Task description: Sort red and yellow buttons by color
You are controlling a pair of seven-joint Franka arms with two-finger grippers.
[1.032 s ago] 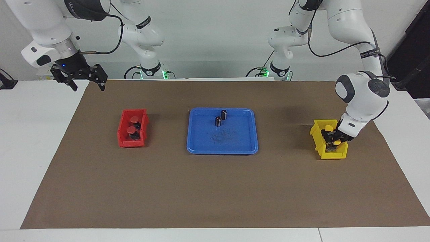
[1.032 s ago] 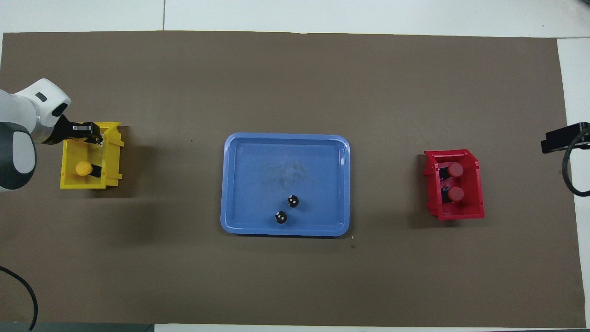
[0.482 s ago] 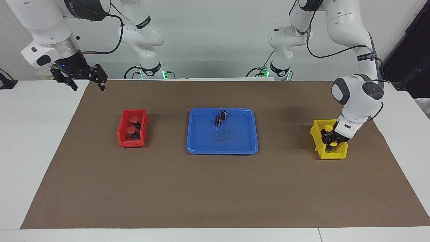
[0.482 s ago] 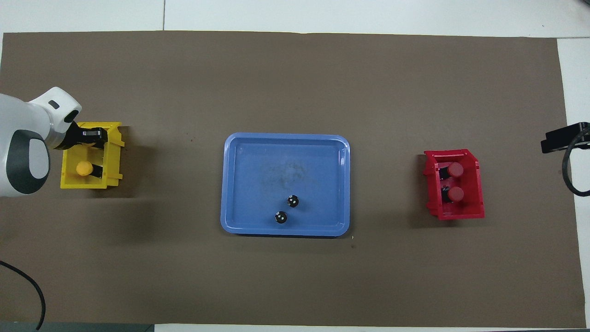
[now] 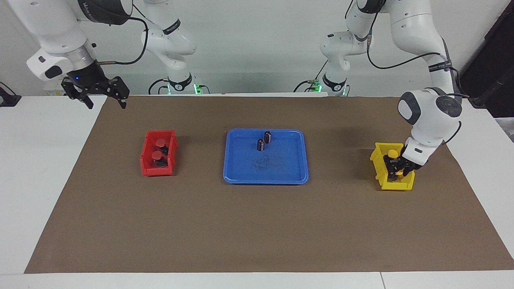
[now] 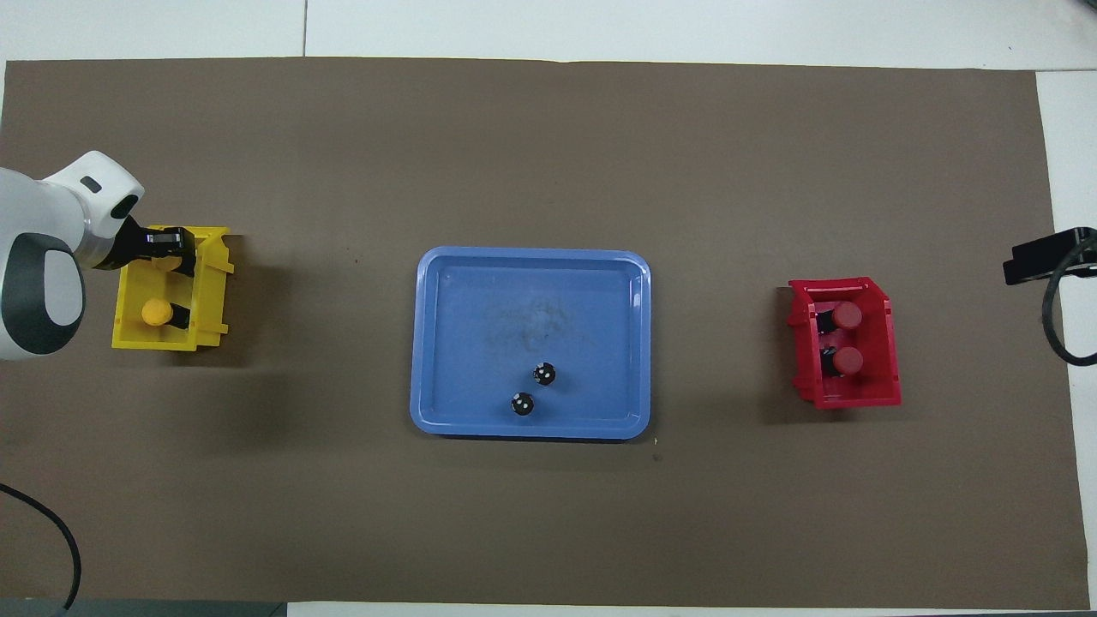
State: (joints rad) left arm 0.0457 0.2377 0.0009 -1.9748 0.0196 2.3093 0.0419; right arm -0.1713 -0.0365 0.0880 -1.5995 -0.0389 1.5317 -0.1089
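Two red buttons point(image 5: 160, 142) point(image 5: 157, 154) lie in the red bin point(image 5: 146, 162) toward the right arm's end; they also show in the overhead view point(image 6: 847, 315) point(image 6: 848, 360). One yellow button point(image 5: 392, 153) point(image 6: 154, 312) lies in the yellow bin point(image 5: 375, 160) point(image 6: 210, 300) toward the left arm's end. My left gripper point(image 5: 395, 170) point(image 6: 167, 248) is down inside this bin, at the end farther from the robots. A second yellow cap point(image 5: 390, 175) shows partly by it; I cannot tell if it is gripped. My right gripper point(image 5: 103, 100) is open and empty, waiting over the mat's corner.
A blue tray point(image 5: 281, 170) point(image 6: 480, 291) lies mid-table between the bins. Two small black cylinders point(image 5: 268, 137) point(image 5: 260, 145) stand in its part nearer the robots. A brown mat point(image 5: 257, 224) covers the table.
My left gripper has shifted a little inside the yellow bin, and the bin has been nudged slightly. The right arm has not moved.
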